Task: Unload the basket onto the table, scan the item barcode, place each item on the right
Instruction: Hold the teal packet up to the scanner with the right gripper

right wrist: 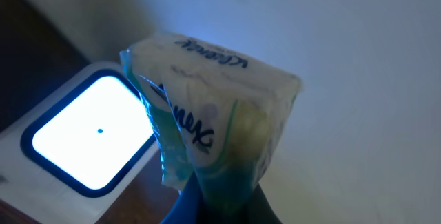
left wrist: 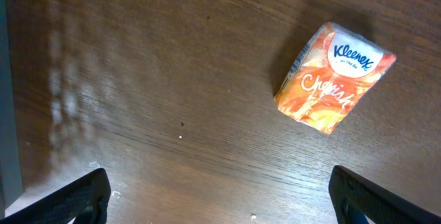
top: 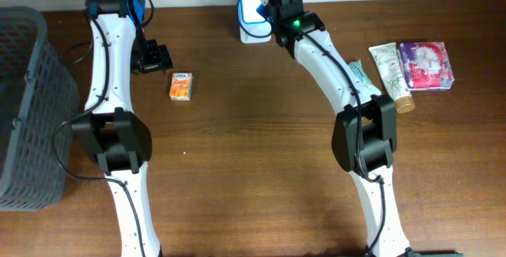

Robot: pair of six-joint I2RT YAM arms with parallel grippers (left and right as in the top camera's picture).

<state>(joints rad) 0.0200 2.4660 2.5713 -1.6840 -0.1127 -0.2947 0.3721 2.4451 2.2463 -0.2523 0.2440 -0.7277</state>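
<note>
The right gripper [right wrist: 224, 203] is pressed together on the lower end of a green-and-white tissue pack [right wrist: 213, 93], pinching it upright in the air. The Kleenex script runs across the pack's top, upside down to the wrist camera. Just beside it, at the desk's [top: 253, 170] far edge, stands the scanner [right wrist: 89, 134], its window lit white inside a blue rim.

The left gripper [left wrist: 227, 200] hangs with its jaws spread wide over bare wood. Near it lies an orange pack [left wrist: 334, 79] reading "Kleenex" and "Cherish" (flat, touching nothing).

A grey basket [top: 24, 107] fills the left edge. Near the right edge a tube [top: 393, 73] and a purple packet [top: 427, 65] lie together; their print is too small to read. Open wood lies between the arms.
</note>
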